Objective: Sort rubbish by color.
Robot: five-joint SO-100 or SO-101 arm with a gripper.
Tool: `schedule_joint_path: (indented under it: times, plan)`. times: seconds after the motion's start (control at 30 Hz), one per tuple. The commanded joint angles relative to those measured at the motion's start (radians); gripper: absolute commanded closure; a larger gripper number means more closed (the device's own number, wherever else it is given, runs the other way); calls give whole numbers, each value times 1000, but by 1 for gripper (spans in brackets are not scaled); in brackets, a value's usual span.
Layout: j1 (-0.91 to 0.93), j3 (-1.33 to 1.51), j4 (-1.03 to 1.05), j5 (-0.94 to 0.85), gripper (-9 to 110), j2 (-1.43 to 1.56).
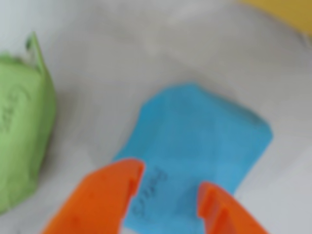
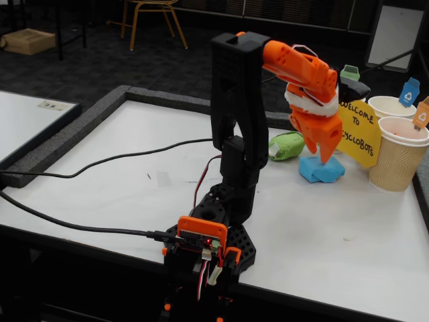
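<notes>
Two pieces of rubbish show. The blue crumpled lump lies on the white table directly below my orange gripper. The gripper is open, with one fingertip over the lump's left edge and the other over its right. The wrist view is blurred, and I cannot tell whether the fingers touch the lump. The green lump sits just left of the blue one in both views, apart from the gripper.
Ribbed paper cups with coloured tags stand at the right table edge, behind a yellow sign. Black cables cross the left side of the table. A raised grey border runs along the far left.
</notes>
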Motion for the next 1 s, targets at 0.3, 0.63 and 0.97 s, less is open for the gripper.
schedule_joint_path:
  times: [0.3,0.63,0.97]
  plan:
    - [55,9,-247,-8,87,133]
    - [51,-77,-221,-6,88,23]
    - [25,-327,-71,-6,88,-137]
